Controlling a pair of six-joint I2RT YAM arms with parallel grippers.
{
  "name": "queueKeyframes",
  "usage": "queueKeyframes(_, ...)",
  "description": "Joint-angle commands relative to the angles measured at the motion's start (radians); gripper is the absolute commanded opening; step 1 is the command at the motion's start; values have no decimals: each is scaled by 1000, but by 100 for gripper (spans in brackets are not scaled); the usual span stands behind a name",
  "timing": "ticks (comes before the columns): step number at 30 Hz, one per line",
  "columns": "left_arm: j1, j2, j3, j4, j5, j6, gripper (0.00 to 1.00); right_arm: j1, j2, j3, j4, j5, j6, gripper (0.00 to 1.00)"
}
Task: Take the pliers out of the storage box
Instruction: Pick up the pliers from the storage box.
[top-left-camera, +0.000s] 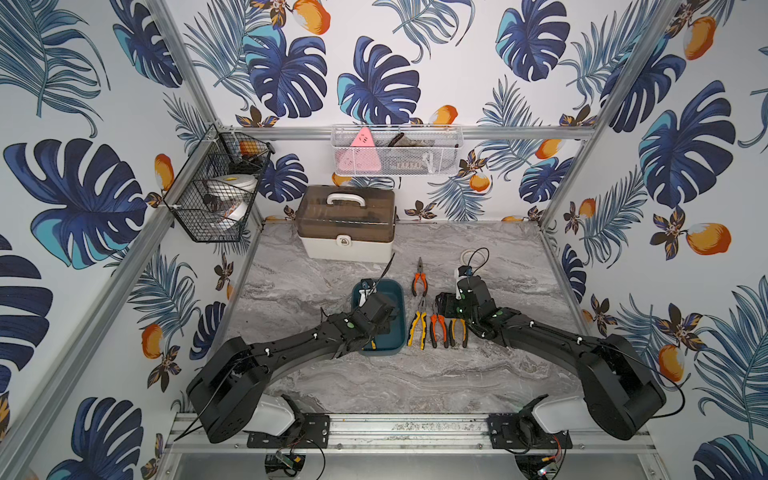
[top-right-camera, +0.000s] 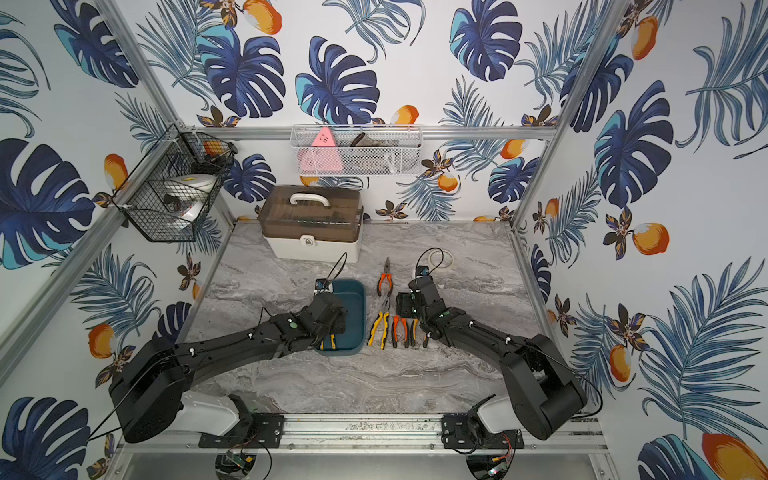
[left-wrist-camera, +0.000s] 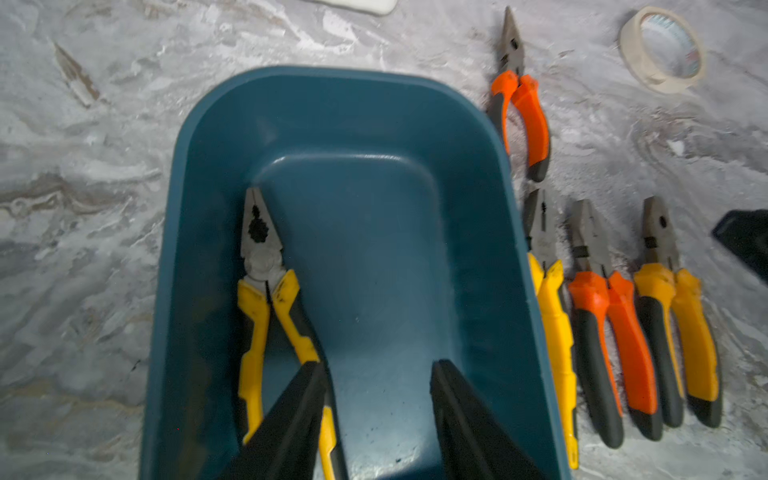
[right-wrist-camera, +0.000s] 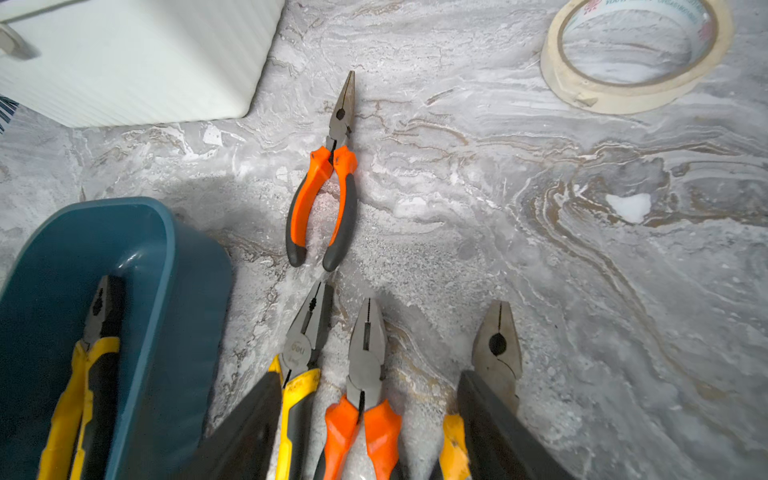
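Left gripper (left-wrist-camera: 378, 365), half-open in the teal storage box (left-wrist-camera: 291, 104), has 1 finger (left-wrist-camera: 291, 428) over yellow-handled pliers (left-wrist-camera: 262, 257), clasping nothing. Right gripper (right-wrist-camera: 368, 374) gapes above 3 pliers (right-wrist-camera: 365, 332) on the marble tabletop (right-wrist-camera: 540, 249).

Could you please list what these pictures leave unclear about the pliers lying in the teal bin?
- Left wrist view: the left gripper and the frame edge hide the handle ends of the pliers in the storage box; contact cannot be told.
- Both top views: the left arm covers nearly all of them.
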Motion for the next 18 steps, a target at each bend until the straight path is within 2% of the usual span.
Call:
queueKeyframes(1,4,15,-4,-57,19,-55,50,1,-2,6,12,20,-2,70)
queueKeyframes(12,5,203,39,-59,32,-72,46,1,11,-1,32,19,1,67)
queueKeyframes(15,5,213,49,-107,0,-95,46,-2,16,-14,48,35,3,67)
queueKeyframes(18,5,206,20,-75,-23,-86,47,-4,32,14,30,13,5,67)
